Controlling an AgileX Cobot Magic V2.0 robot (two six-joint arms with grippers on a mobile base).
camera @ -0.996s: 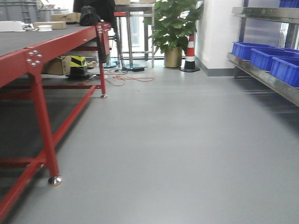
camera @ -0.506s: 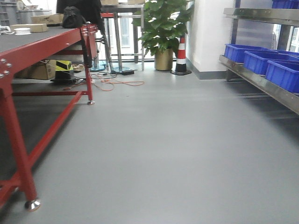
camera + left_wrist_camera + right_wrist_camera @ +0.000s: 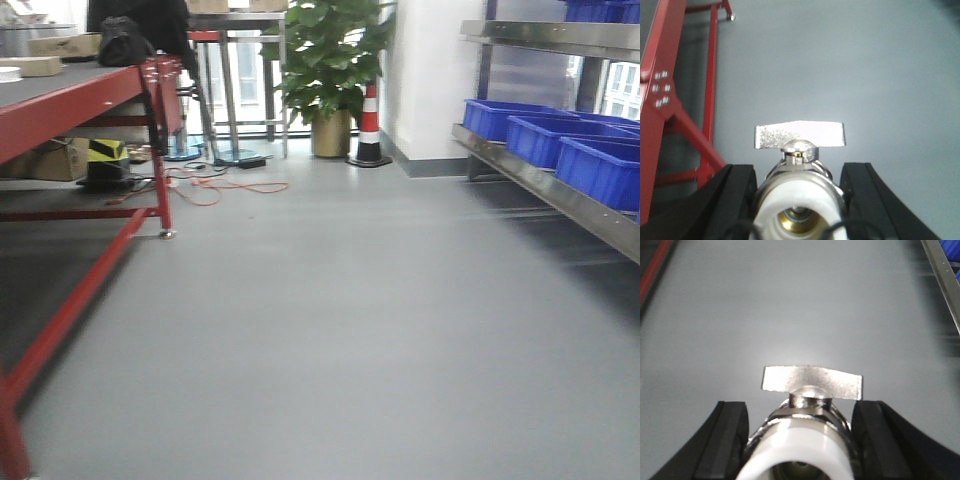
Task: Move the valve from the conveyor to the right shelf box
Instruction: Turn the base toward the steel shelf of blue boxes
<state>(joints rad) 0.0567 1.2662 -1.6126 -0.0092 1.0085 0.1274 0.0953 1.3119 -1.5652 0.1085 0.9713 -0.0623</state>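
My left gripper (image 3: 799, 170) is shut on a metal valve (image 3: 799, 197) with a white end ring and a flat silver handle, held above the grey floor. My right gripper (image 3: 801, 407) is shut on a second, similar valve (image 3: 805, 440). The conveyor (image 3: 60, 82), a dark grey belt on a red frame, stands at the left of the front view; its red leg also shows in the left wrist view (image 3: 660, 90). Several blue boxes (image 3: 600, 165) sit on the metal shelf (image 3: 545, 188) at the right. Neither gripper shows in the front view.
A potted plant (image 3: 322, 70) and a striped traffic cone (image 3: 369, 125) stand at the far wall. Orange cables (image 3: 220, 187) lie on the floor by the conveyor's far leg. A black bag (image 3: 125, 45) and cardboard boxes (image 3: 60, 45) lie on the conveyor.
The front view has swung right: the conveyor has slid toward the left edge and the shelf with blue boxes has come further into view.
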